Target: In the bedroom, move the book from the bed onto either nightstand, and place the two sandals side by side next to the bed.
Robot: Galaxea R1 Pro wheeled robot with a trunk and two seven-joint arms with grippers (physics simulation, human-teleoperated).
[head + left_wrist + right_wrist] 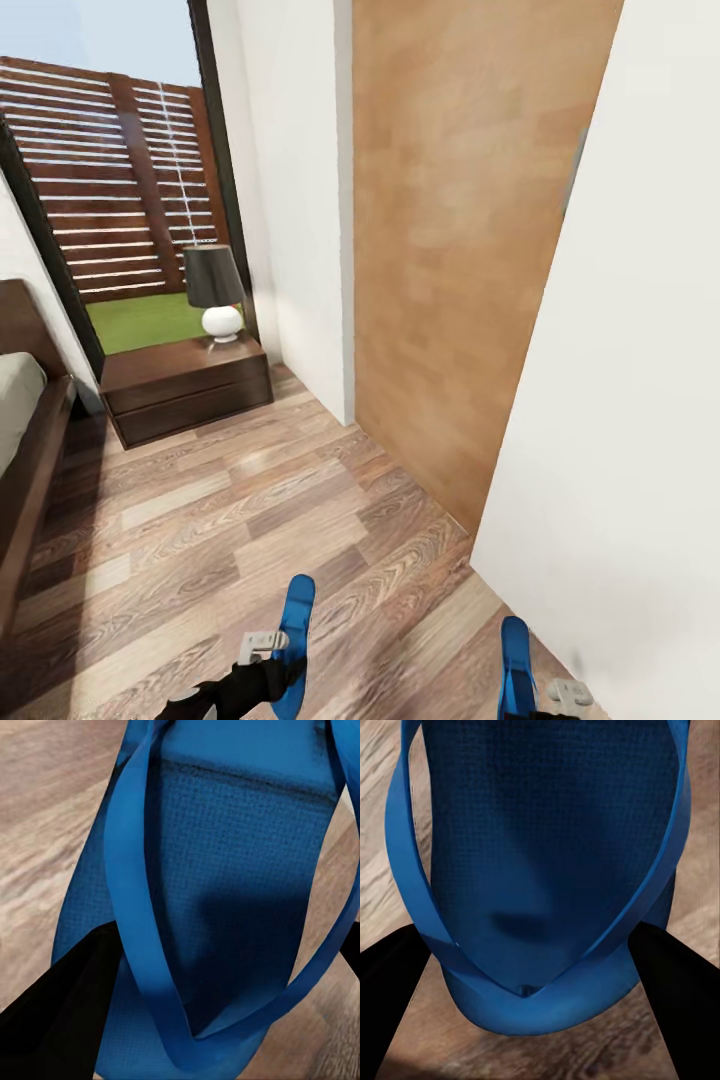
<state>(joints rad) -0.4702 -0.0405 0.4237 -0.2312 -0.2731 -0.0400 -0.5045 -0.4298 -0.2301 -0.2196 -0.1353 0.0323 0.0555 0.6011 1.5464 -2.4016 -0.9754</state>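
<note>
Blue foam flip-flops in both grippers: left gripper (268, 665) clamped on one sandal (294, 625), right gripper (545, 700) on the other sandal (547, 870), black fingers (390, 997) pressing either side of the toe end in each wrist view. Held low over the grey-brown plank floor (250, 500) and well apart, heels pointing forward, presumably so both can be carried in one trip and set down together. Ahead, beside the dark-framed window (130, 180) with its slatted fence, the reddish-brown nightstand (185, 385) with a black-shaded lamp (215, 290) on top. At the left edge, a corner of the bed (30, 440), dark frame and pale mattress; bare floor alongside it a likely spot for the pair. Book nowhere among these frames, so its place cannot be told. Pale wooden panel (460, 250) and white wall close on the right, leaving a narrow lane.
</note>
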